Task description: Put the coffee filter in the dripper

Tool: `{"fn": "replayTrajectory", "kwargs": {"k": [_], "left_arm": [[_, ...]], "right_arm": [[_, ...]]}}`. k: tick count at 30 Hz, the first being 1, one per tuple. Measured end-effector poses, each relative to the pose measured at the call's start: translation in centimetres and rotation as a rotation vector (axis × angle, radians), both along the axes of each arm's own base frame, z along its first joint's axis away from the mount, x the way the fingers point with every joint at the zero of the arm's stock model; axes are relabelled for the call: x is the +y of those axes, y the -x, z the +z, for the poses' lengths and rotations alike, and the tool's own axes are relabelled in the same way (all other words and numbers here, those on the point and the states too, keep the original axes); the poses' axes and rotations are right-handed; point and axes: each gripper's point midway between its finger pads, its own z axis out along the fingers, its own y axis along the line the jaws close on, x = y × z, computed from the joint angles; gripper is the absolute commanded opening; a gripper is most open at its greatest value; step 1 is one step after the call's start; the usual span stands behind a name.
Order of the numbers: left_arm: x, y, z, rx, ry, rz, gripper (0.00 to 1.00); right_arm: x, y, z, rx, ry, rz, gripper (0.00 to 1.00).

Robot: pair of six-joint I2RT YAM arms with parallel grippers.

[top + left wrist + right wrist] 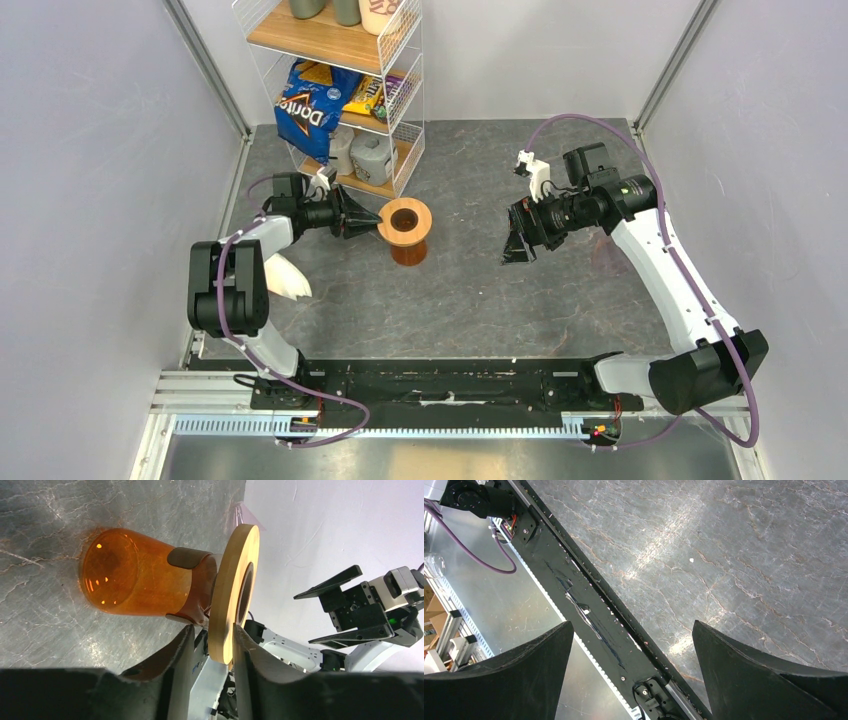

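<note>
One dripper (410,240), rim loosely straddled by left gripper (371,222), right gripper (518,250) wide, empty, well apart, wire shelf (320,38) close behind.

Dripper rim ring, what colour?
The dripper has a pale tan wooden rim; it shows best in the left wrist view.

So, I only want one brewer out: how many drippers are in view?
1. The orange-brown dripper stands on the table near the wire shelf, wooden rim between the fingers of the left tool. Others could hide behind shelf items.
</note>
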Motion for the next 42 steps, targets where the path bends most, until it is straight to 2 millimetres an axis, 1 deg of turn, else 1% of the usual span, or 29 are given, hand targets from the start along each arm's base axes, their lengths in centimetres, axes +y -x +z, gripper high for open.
{"fn": "replayTrajectory", "kwargs": {"k": [2,4,8,11,13,17,20,25,32,40,42], "left_arm": [[0.1,-0.1,-0.1,0.0,-0.008,0.003,0.51],[0.1,-0.1,-0.2,-0.001,-0.018,0.007,0.53],[0.4,0.1,-0.4,0.001,-0.042,0.011,0.55],[0.9,0.7,0.0,-0.025,-0.075,0.011,0.54],[1.2,1.5,0.7,-0.056,-0.098,-0.003,0.53],[1.5,3.0,2.4,-0.132,-0.128,-0.03,0.46],[1.3,3.8,2.9,-0.162,-0.14,-0.047,0.4],[0.8,4.7,2.1,-0.134,-0.143,-0.072,0.37],[0.4,4.5,1.3,-0.122,-0.141,-0.088,0.35],[-1.7,4.5,0.6,-0.127,-0.137,-0.14,0.33],[-1.9,4.5,0.4,-0.124,-0.138,-0.142,0.33]], "right_arm": [[0.0,0.0,0.0,0.0,0.0,0.0,0.97],[0.0,0.0,0.0,0.0,0.0,0.0,0.97],[0.0,0.0,0.0,0.0,0.0,0.0,0.97],[0.0,0.0,0.0,-0.001,0.001,0.001,0.97],[0.0,0.0,0.0,-0.001,0.001,0.001,0.97],[0.0,0.0,0.0,-0.001,0.001,0.001,0.97],[0.0,0.0,0.0,-0.001,0.001,0.001,0.97],[0.0,0.0,0.0,-0.001,0.001,0.001,0.97],[0.0,0.0,0.0,-0.001,0.001,0.001,0.97],[0.0,0.0,0.0,-0.001,0.001,0.001,0.97],[0.0,0.0,0.0,-0.001,0.001,0.001,0.97]]}}
